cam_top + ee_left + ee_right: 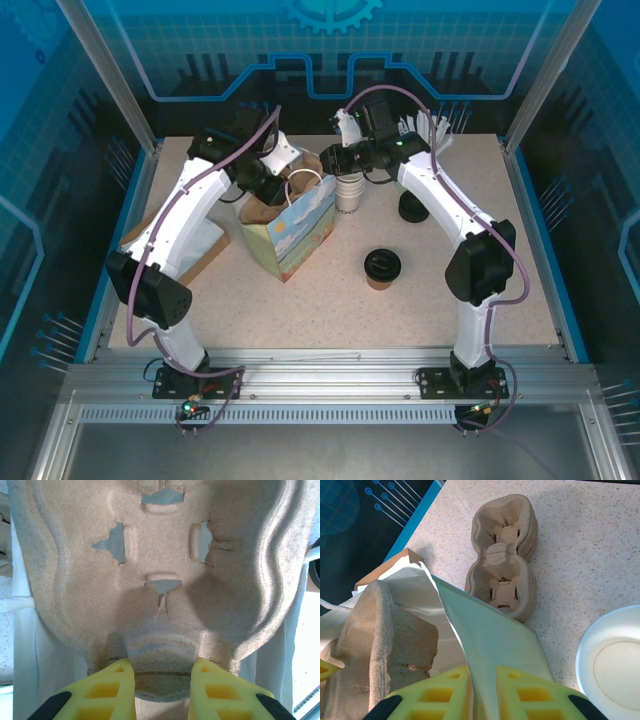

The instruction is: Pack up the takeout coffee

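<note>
Observed left hand (162,680) angled down into paper bag (300,235), clamped on rough moulded-pulp carrier (160,555). Observed right hand (482,695) straddling bag's smooth rim.

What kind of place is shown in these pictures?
Probably a robot test cell, not a café: an aluminium frame and blue printed panels enclose a speckled table holding the takeout coffee.
</note>
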Controlling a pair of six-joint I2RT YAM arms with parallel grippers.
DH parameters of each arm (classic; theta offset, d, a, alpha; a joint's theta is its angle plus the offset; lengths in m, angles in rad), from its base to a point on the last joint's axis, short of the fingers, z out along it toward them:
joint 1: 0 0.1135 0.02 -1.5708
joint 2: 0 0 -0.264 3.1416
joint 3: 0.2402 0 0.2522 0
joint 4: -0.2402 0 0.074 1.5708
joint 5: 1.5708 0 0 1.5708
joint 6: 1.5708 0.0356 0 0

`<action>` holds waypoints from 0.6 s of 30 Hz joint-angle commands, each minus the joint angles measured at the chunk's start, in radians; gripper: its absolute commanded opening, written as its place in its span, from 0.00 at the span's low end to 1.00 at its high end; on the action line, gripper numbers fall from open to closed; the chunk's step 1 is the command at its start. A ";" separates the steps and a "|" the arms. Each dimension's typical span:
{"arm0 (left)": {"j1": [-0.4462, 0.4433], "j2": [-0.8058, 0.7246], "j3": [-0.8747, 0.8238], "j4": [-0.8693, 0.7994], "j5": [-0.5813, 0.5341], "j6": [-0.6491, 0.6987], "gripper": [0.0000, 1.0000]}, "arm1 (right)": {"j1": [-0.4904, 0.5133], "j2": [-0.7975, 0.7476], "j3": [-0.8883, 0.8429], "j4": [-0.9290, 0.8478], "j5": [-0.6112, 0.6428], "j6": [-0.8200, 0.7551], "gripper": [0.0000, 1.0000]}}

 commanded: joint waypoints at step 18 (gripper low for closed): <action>0.009 0.033 0.027 -0.083 -0.017 0.020 0.23 | -0.016 -0.009 0.025 -0.013 0.035 0.025 0.20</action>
